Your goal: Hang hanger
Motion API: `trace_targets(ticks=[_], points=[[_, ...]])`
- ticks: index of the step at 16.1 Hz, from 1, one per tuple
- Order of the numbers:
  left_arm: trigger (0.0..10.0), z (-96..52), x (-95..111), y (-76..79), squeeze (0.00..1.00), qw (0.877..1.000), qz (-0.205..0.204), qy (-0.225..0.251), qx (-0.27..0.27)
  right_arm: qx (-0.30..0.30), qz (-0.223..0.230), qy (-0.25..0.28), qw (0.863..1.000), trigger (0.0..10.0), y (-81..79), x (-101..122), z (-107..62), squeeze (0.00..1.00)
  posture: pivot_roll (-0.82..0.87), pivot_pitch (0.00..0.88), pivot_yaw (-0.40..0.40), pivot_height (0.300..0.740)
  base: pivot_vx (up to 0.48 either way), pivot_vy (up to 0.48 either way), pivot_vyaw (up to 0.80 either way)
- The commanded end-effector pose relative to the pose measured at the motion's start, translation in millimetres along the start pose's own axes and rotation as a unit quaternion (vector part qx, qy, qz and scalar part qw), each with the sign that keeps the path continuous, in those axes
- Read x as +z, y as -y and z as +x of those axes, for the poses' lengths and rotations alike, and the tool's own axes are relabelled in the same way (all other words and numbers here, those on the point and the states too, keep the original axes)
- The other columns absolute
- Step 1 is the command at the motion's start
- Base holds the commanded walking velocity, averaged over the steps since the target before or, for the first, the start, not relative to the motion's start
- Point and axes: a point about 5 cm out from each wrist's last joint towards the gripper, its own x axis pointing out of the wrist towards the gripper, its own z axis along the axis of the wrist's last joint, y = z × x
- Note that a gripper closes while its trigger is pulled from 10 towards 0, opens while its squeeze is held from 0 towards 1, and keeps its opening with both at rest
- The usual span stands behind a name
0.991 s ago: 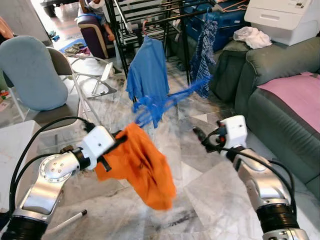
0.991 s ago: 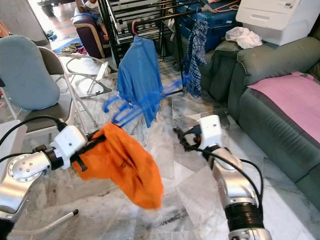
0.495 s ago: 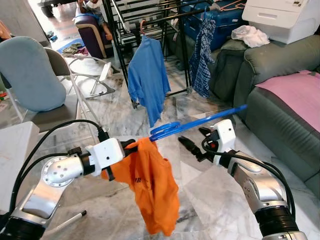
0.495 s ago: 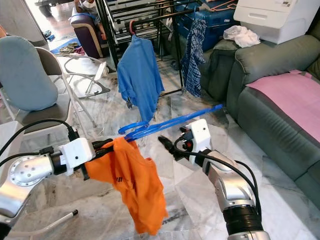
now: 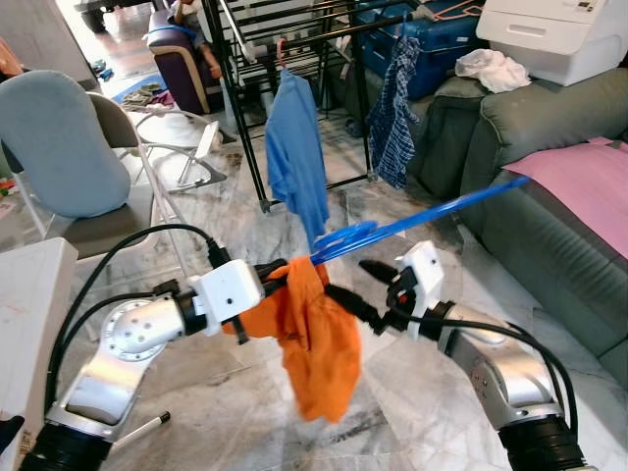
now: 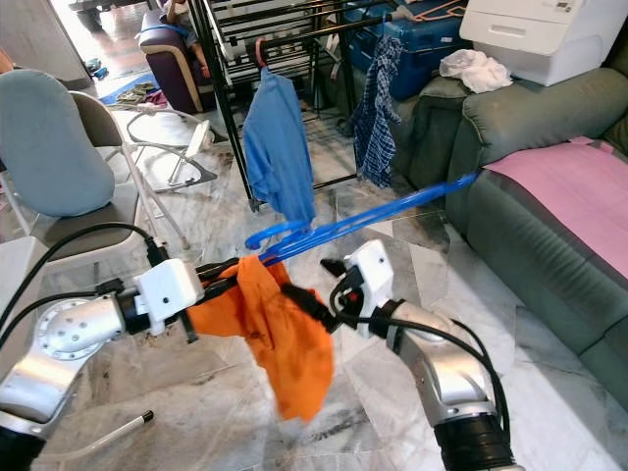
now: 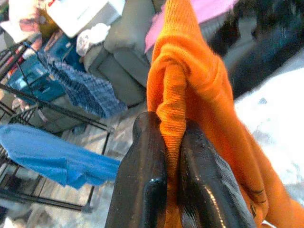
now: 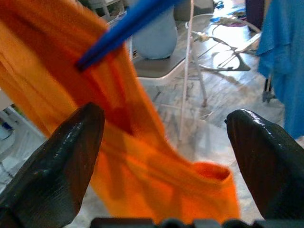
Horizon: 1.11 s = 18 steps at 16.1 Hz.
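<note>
Here my left claw (image 5: 278,285) pinched the orange shirt (image 5: 316,339) on the blue hanger (image 5: 422,216), its length slanting toward the sofa, while my right claw (image 5: 355,287), spread wide and empty, reached alongside.

My left arm reaches in from the near left, its gripper (image 5: 278,287) pinched tight on cloth (image 5: 314,334). My right arm bends in from the near right, its gripper (image 5: 355,291) pointing left with fingers (image 8: 57,161) spread wide.
</note>
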Motion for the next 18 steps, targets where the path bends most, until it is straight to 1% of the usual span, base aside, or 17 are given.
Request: trace_targets(ticks=[1, 3, 4, 6, 7, 8, 9, 10, 11, 14, 15, 18], points=[[0.0, 0.6, 14.7, -6.6, 0.00, 0.999, 0.006, 0.030, 0.014, 0.009, -0.015, 0.007, 1.000, 10.0, -3.5, 7.3, 1.6, 0.00, -0.07, 0.059, 0.105, 0.740, 0.000, 0.000, 0.00], [0.0, 4.3, 23.5, 3.4, 0.00, 0.998, -0.009, 0.058, 0.003, 0.002, -0.020, 0.008, 1.000, 10.0, -0.9, 8.9, 2.6, 0.00, -0.06, 0.056, 0.102, 0.740, 0.000, 0.000, 0.00], [0.0, 4.8, 24.9, 4.2, 0.00, 0.998, -0.017, 0.062, 0.003, 0.002, -0.021, 0.008, 1.000, 10.0, -0.9, 9.1, 2.7, 0.00, -0.06, 0.056, 0.102, 0.740, 0.000, 0.000, 0.00], [0.0, 4.3, 31.7, 3.2, 0.00, 0.997, -0.019, 0.080, 0.004, -0.001, -0.023, 0.004, 1.000, 10.0, 0.3, 7.5, 2.5, 0.00, -0.06, 0.056, 0.102, 0.740, 0.000, 0.000, 0.00], [0.0, 4.3, 34.4, 2.8, 0.00, 0.996, -0.036, 0.085, 0.002, -0.001, -0.022, 0.006, 1.000, 10.0, 0.5, 8.0, 2.1, 0.00, -0.06, 0.057, 0.098, 0.740, 0.000, 0.000, 0.00], [0.0, 3.1, 29.9, 4.0, 0.00, 0.997, -0.029, 0.069, -0.004, 0.002, -0.023, 0.011, 1.000, 10.0, 0.4, 10.2, 1.4, 0.00, -0.06, 0.057, 0.098, 0.740, 0.000, 0.000, 0.00], [0.0, 2.5, 27.2, 4.6, 0.00, 0.998, -0.025, 0.063, -0.005, 0.003, -0.024, 0.013, 1.000, 10.0, 0.4, 11.4, 1.3, 0.00, -0.06, 0.057, 0.098, 0.740, 0.000, 0.000, 0.00], [0.0, 0.5, 18.6, 5.8, 0.00, 0.999, -0.023, 0.047, -0.006, 0.006, -0.024, 0.020, 1.000, 10.0, 1.9, 15.5, 0.0, 0.00, -0.06, 0.054, 0.102, 0.740, 0.000, 0.000, 0.00], [0.0, 0.1, 17.1, 5.9, 0.00, 0.999, -0.022, 0.044, -0.007, 0.005, -0.023, 0.021, 0.999, 10.0, 3.3, 16.5, -0.8, 0.00, -0.06, 0.054, 0.102, 0.740, 0.000, 0.000, 0.00], [0.0, 0.9, 21.0, 6.5, 0.00, 0.998, -0.024, 0.049, -0.013, 0.000, -0.026, 0.021, 0.999, 10.0, 7.4, 16.4, -2.9, 0.00, -0.06, 0.057, 0.102, 0.740, 0.000, 0.000, 0.00], [0.0, 1.2, 26.3, 9.0, 0.00, 0.998, -0.018, 0.057, -0.021, 0.000, -0.028, 0.020, 0.999, 10.0, 7.2, 16.1, -1.9, 0.00, -0.06, 0.058, 0.098, 0.740, 0.000, 0.000, 0.00], [0.0, 5.3, 37.8, 8.3, 0.00, 0.997, -0.014, 0.079, -0.018, 0.003, -0.028, 0.018, 0.999, 10.0, 6.8, 14.9, 0.3, 0.00, -0.05, 0.059, 0.094, 0.740, 0.000, 0.000, 0.00]])
